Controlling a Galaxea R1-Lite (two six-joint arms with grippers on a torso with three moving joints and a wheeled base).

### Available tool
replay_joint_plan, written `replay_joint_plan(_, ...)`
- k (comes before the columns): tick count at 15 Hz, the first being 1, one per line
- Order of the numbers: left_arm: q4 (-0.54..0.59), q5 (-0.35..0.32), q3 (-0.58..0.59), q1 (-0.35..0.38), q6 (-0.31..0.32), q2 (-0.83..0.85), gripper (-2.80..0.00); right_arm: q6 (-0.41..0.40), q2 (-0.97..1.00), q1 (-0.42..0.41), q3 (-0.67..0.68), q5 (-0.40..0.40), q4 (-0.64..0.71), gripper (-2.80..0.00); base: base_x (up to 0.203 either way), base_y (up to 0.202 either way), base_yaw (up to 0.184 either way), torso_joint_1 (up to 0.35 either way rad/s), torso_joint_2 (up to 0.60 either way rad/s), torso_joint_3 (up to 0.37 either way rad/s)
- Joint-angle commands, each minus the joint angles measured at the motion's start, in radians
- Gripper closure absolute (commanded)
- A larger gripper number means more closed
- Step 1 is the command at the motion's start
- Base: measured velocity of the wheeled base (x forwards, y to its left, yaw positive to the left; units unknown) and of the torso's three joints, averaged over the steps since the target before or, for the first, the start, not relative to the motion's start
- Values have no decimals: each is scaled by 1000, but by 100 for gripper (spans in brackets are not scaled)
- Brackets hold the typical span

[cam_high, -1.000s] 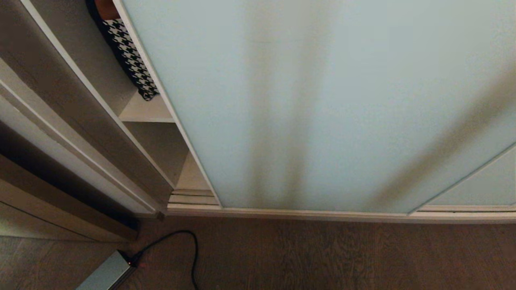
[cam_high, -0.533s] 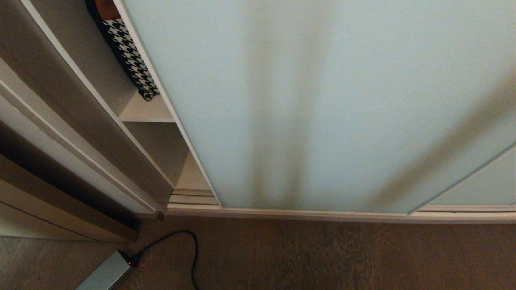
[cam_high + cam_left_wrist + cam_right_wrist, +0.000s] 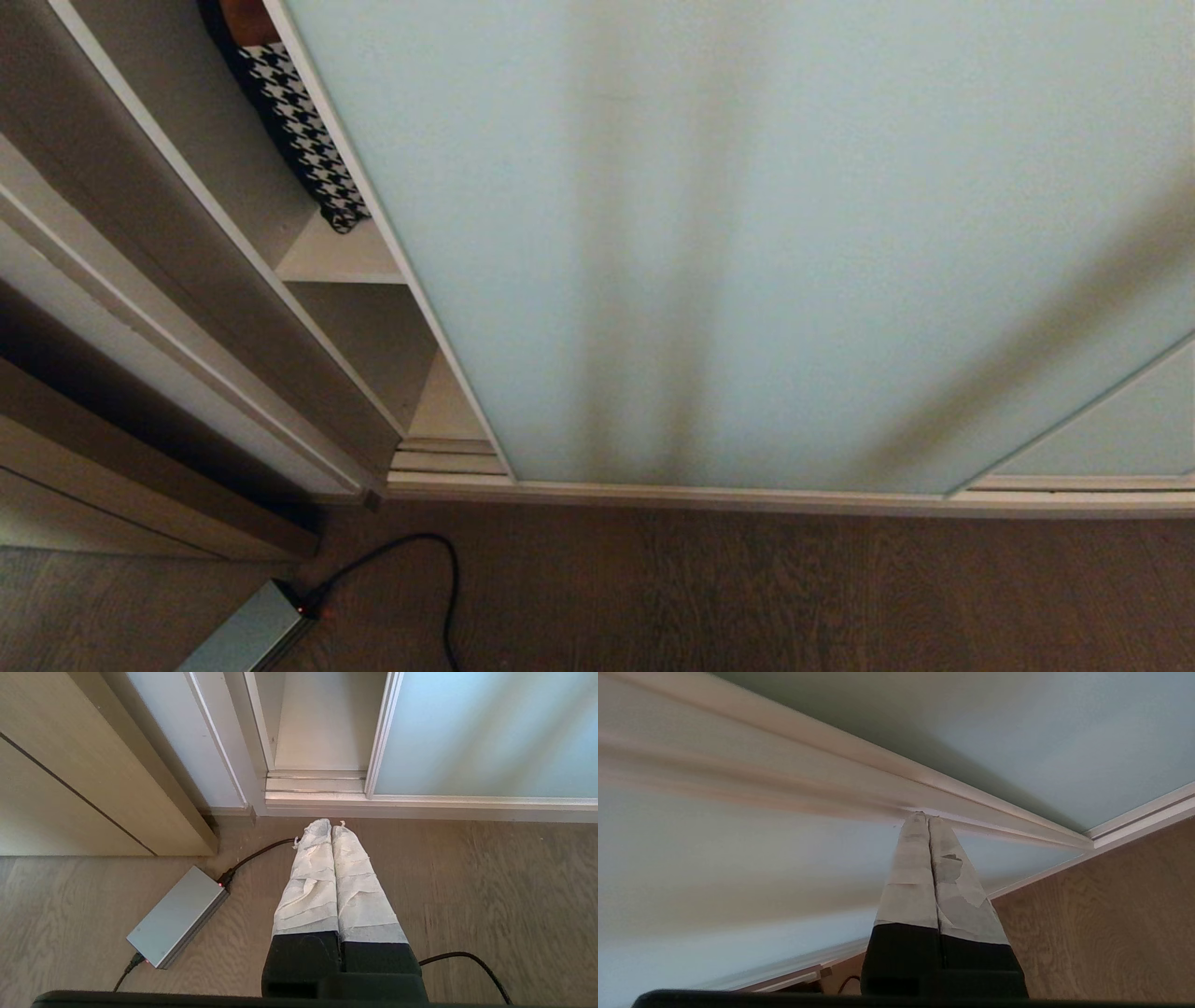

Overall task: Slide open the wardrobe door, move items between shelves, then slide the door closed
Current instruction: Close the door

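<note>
Nothing is seen to have shifted in the head view since a second ago; only the blurred right wrist view hints at motion. Nearest, the left gripper (image 3: 331, 833) is hung over the floor, fingers clenched on nothing. Further off, the right gripper (image 3: 927, 817) is clenched empty against the sliding wardrobe door (image 3: 747, 243), left partly open beside a shelf (image 3: 341, 261); closing is judged unfinished.
</note>
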Motion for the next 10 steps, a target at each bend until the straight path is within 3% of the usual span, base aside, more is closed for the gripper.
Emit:
replay_joint_plan(1, -1, 0, 0, 1, 0, 2, 0, 4, 21, 7, 2, 7, 3, 0, 0, 0, 0, 0, 0, 0)
replay_joint_plan(10, -1, 0, 0, 1, 0, 2, 0, 1, 96, 7, -9, -2, -69, 0, 0, 0, 0, 0, 0, 0)
